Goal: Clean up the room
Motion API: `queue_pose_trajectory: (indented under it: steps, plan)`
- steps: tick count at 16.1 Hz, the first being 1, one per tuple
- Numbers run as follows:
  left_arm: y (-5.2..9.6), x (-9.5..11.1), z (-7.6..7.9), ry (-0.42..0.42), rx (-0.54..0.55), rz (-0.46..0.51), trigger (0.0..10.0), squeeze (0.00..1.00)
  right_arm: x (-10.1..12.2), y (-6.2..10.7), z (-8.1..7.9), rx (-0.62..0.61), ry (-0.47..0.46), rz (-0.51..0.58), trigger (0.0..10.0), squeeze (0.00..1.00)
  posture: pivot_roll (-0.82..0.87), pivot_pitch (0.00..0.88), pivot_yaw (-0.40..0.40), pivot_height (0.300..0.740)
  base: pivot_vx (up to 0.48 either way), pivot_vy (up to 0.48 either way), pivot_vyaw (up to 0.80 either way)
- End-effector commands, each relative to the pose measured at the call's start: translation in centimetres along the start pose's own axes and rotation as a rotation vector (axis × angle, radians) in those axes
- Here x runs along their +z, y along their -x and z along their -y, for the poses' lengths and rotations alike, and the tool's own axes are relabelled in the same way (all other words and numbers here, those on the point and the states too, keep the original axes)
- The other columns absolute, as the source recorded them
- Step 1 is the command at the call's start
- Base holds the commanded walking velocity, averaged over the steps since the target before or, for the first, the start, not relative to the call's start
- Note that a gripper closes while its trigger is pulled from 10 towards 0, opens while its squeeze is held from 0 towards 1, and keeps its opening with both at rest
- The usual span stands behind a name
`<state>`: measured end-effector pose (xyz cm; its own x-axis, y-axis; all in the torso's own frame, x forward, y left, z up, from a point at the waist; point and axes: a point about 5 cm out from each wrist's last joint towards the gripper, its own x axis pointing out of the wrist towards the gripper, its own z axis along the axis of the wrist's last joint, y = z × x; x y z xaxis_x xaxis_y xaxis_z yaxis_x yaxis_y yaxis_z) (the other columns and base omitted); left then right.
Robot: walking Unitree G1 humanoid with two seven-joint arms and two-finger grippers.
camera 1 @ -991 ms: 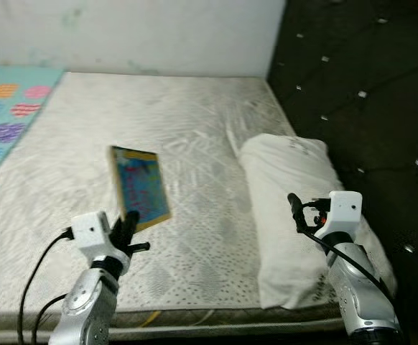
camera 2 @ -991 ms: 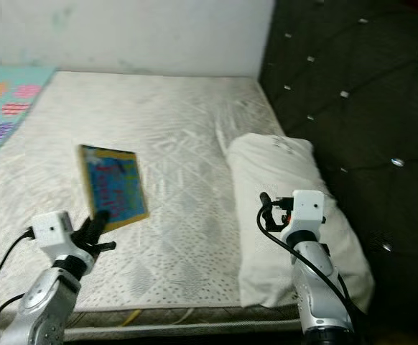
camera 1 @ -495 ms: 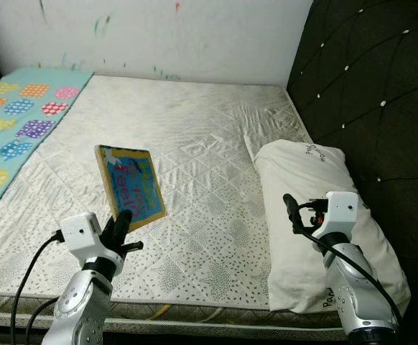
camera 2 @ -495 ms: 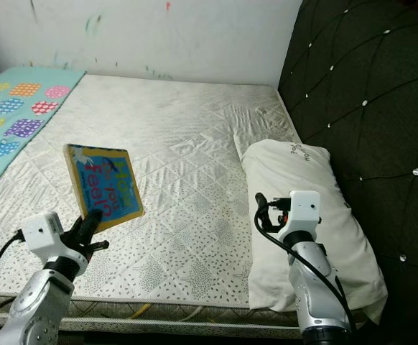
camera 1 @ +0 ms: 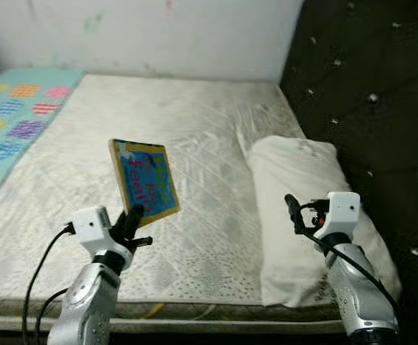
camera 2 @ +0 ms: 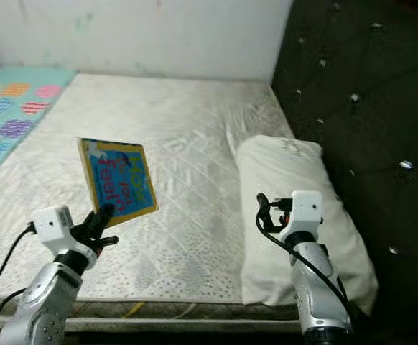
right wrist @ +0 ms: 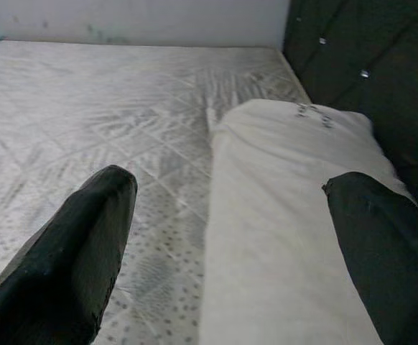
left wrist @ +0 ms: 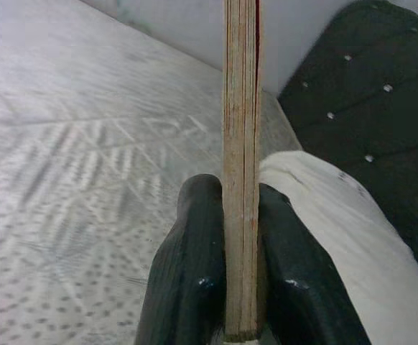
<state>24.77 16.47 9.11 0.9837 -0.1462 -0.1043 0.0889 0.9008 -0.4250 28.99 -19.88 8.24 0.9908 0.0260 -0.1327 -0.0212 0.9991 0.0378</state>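
Observation:
A thin picture book (camera 1: 145, 182) with a blue cover and yellow border is held upright above the bare mattress (camera 1: 194, 144). My left gripper (camera 1: 133, 219) is shut on its lower edge; in the left wrist view both black fingers (left wrist: 191, 273) press the book's edge (left wrist: 240, 144) between them. My right gripper (right wrist: 238, 237) stands open above the near end of the white pillow (camera 1: 302, 208), its two black fingers (right wrist: 72, 251) spread wide with nothing between them.
The pillow lies along the right side of the mattress beside a dark tufted headboard (camera 1: 367, 86). A teal blanket with coloured patches (camera 1: 8, 108) covers the mattress's far left. A white wall (camera 1: 144, 36) runs behind the bed.
The camera has shifted, so the whole scene sits differently in the picture. The book stays clamped in my left gripper, now a little higher and more to the right. The right gripper holds its pose.

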Motion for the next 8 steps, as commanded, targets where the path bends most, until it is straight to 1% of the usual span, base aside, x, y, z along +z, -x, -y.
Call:
queue_pose_trajectory:
  steps: [1,3,6,7,8]
  plan:
    - [-0.29,0.57,0.77,-0.010,-0.039,0.025,10.0,0.00,0.17,0.04,0.33,-0.011,0.001,0.004,10.0,0.00,-0.07,0.000,-0.034,0.740,0.000,0.000,0.00]
    - [-0.30,0.45,0.82,-0.014,-0.035,0.022,10.0,0.00,0.22,0.04,0.05,0.000,-0.011,0.008,10.0,0.00,-0.07,0.000,-0.034,0.740,0.000,0.000,0.00]
    - [-0.33,0.49,0.79,-0.014,-0.031,0.025,10.0,0.00,0.18,0.17,-0.23,0.012,-0.006,0.011,10.0,0.00,-0.07,0.000,-0.035,0.740,0.000,0.000,0.00]
    - [-0.32,0.48,0.77,-0.016,-0.028,0.025,10.0,0.00,0.11,0.24,-0.34,0.018,-0.005,0.009,10.0,0.00,-0.07,0.000,-0.035,0.725,0.000,0.000,0.00]
    - [-0.31,0.47,0.77,-0.016,-0.028,0.025,10.0,0.00,0.10,0.24,-0.36,0.018,-0.006,0.009,10.0,0.00,-0.07,0.000,-0.035,0.720,0.000,0.000,0.00]
